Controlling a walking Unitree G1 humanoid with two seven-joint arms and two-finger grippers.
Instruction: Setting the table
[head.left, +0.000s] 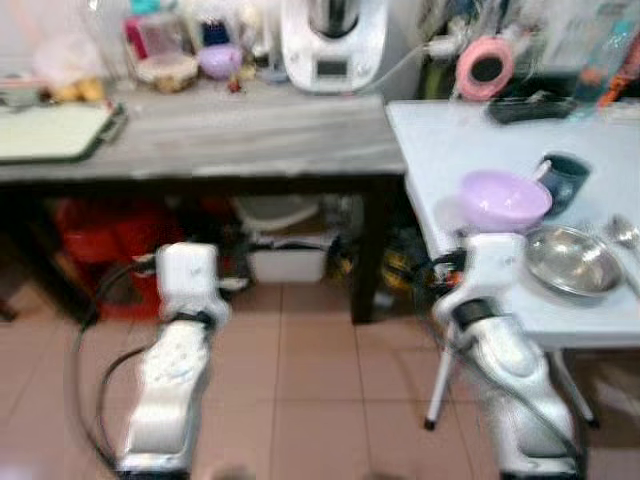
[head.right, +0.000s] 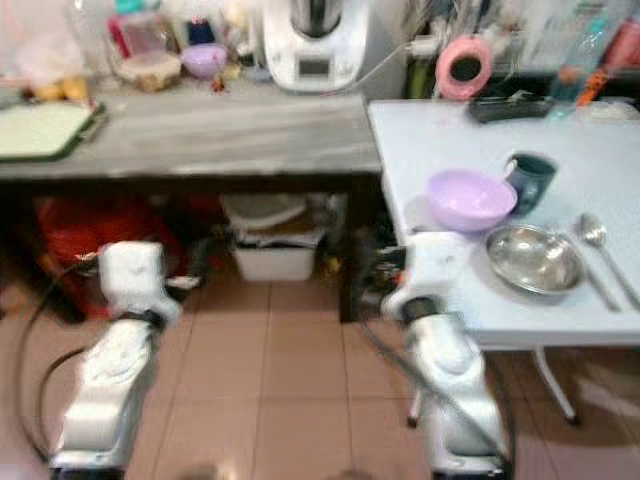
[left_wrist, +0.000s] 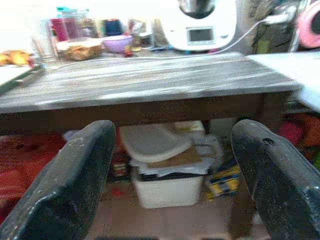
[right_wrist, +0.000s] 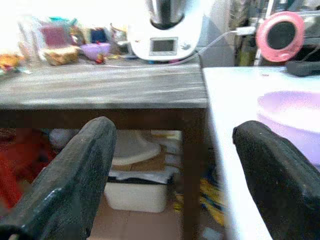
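- Setting the table looks barely begun: dishes are clustered on the white table (head.right: 480, 300), none laid out as a place setting yet, as far as can be judged.
- Lilac bowl (head.right: 470, 198) is sat near the table's left edge, about midway along; dark mug (head.right: 530, 178) just beside it, further back.
- Steel bowl (head.right: 533, 258) is placed in front of the lilac bowl, close to the front edge; spoon (head.right: 597, 243) lies just beside it, toward the table's middle.
- Right gripper (right_wrist: 175, 165) is held with fingers spread wide, nothing between them; right arm is raised at the table's left edge, lilac bowl seen past one finger (right_wrist: 280, 170).
- Left gripper (left_wrist: 172, 170) is likewise spread and empty, aimed at the wooden bench (head.left: 200, 135) and the storage bins (left_wrist: 167, 187) beneath it.
- Risk: right arm is very close to the table corner; a forward reach could clip the edge and jolt the folding table.
- Risk: lilac bowl is near the edge; a sideways nudge from a finger could push it into the mug or off the table.
- Risk: steel bowl is shallow and slick; a rim pinch could slip.
- Head views are blurred, so alignment should be rechecked before closing.
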